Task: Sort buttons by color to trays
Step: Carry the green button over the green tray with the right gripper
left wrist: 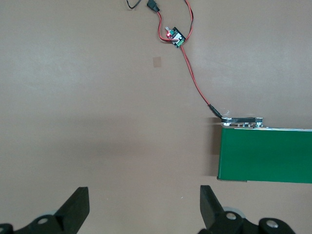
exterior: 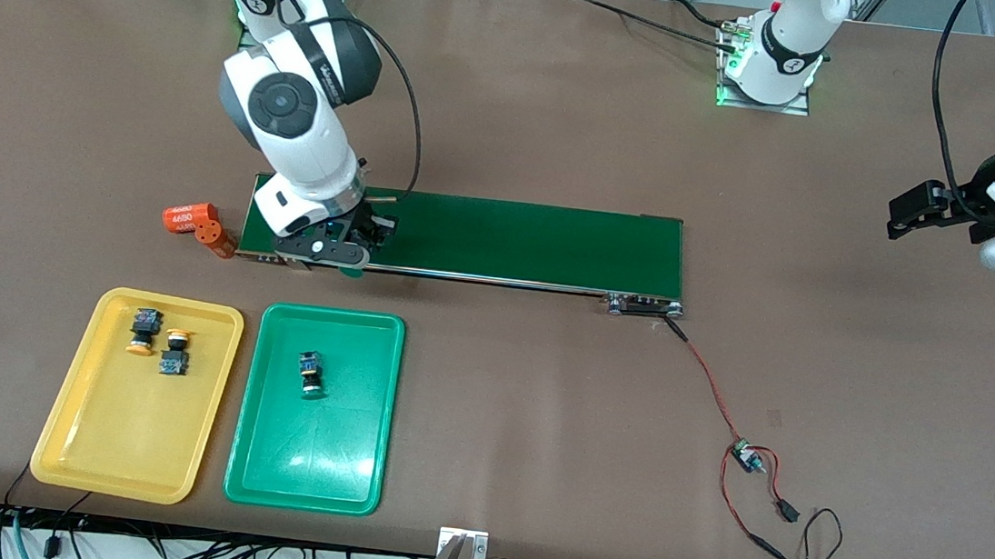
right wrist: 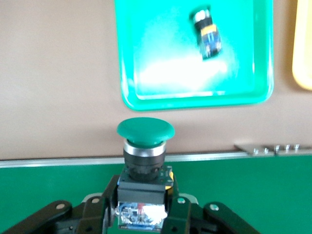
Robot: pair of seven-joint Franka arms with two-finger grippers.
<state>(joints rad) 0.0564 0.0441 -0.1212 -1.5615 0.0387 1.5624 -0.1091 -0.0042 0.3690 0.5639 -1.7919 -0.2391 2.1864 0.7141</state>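
My right gripper [exterior: 343,257] is shut on a green-capped button [right wrist: 145,131] over the dark-green conveyor belt [exterior: 538,242], at the belt's end toward the right arm. Its fingers [right wrist: 181,210] clamp the button's black-and-blue body, and the cap points toward the trays. The green tray [exterior: 260,467] holds one green button [exterior: 310,374], also visible in the right wrist view [right wrist: 207,33]. Two yellow-orange buttons [exterior: 144,329] [exterior: 174,353] lie in the yellow tray [exterior: 82,422]. My left gripper [exterior: 910,214] waits open above bare table at the left arm's end, with nothing between its fingers [left wrist: 78,204].
Orange cylinders [exterior: 193,221] lie beside the belt's end toward the right arm. A red cable runs from the belt's other end to a small controller board [exterior: 747,457]. Both trays sit side by side nearer the front camera than the belt.
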